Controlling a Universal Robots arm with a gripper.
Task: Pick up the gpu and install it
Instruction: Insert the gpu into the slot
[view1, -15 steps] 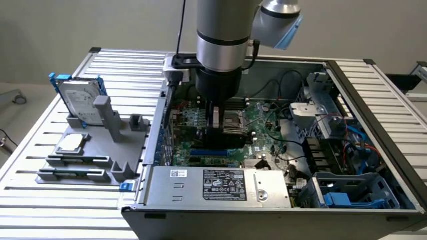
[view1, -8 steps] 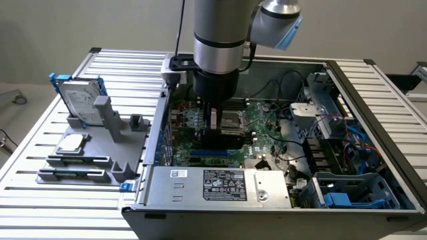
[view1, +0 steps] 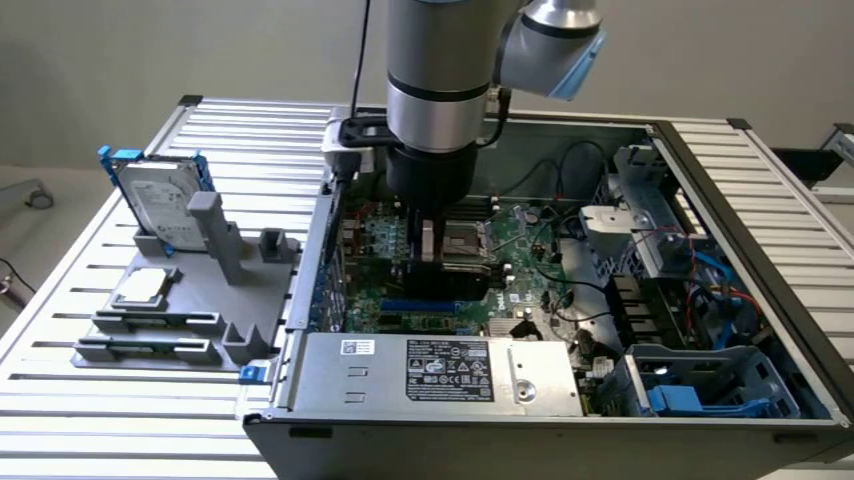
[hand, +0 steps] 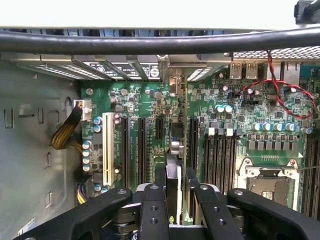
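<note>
One gripper (hand: 174, 187): its two black, blocky fingers (hand: 153, 205) are clamped on the one gpu (hand: 172, 160), a thin flat card held edge-on between them. Beyond the fingertips lies one green circuit board (hand: 240, 115) with long black slots and one white plastic slot (hand: 108, 150).

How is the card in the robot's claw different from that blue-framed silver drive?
The thin black gpu card hangs in the gripper over the green motherboard; the silver hard drive in its blue frame stands in a grey rack outside the case. The card is slimmer. Both are upright on edge.
</note>
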